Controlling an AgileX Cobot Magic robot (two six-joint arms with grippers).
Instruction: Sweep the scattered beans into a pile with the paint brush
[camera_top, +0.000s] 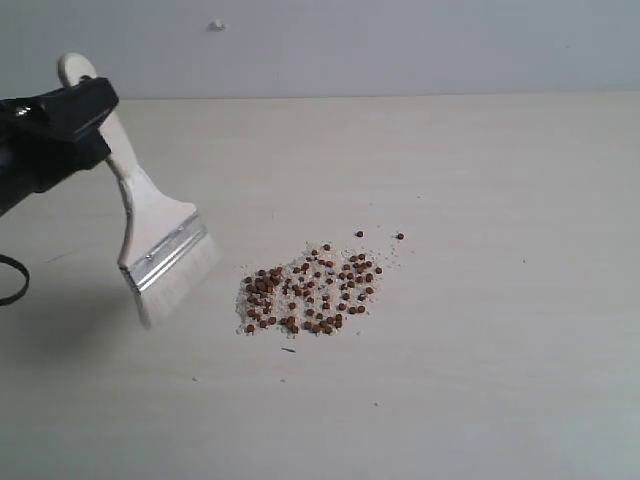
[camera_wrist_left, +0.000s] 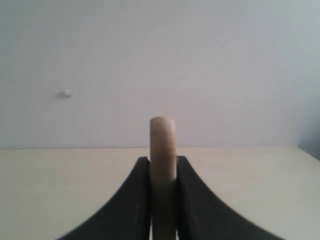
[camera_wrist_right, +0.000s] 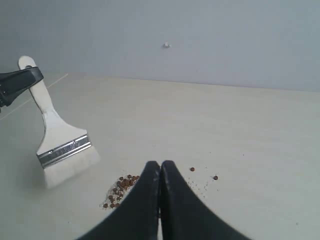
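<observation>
Dozens of tiny round reddish-brown beans (camera_top: 310, 295) lie closest in the exterior view, bunched with fine whitish grainy crumbs (camera_top: 290, 272) into one loose patch on the pale wood-grain surface (camera_top: 500, 380). Two stray beans (camera_top: 400, 236) sit just beyond the patch's far edge, slightly apart from it.

To the left of the beans, and clear of them, hangs a wide flat paint brush (camera_top: 165, 255) with a pale wooden handle, a silver metal ferrule and white bristles. It is tilted, with the bristles down towards the surface and angled towards the beans. Whether the bristle tips touch the surface cannot be told.

High on the handle sits the left gripper (camera_top: 92, 108), its black jaws clenched on the wood from both sides, and the rounded handle end pokes out above them.

Seen in its own wrist view, the right gripper (camera_wrist_right: 160, 166) has its black jaws pressed together, above the near side of the beans.

Behind the surface rises a plain grey wall (camera_top: 400, 45) with one small white spot (camera_top: 217, 25).
</observation>
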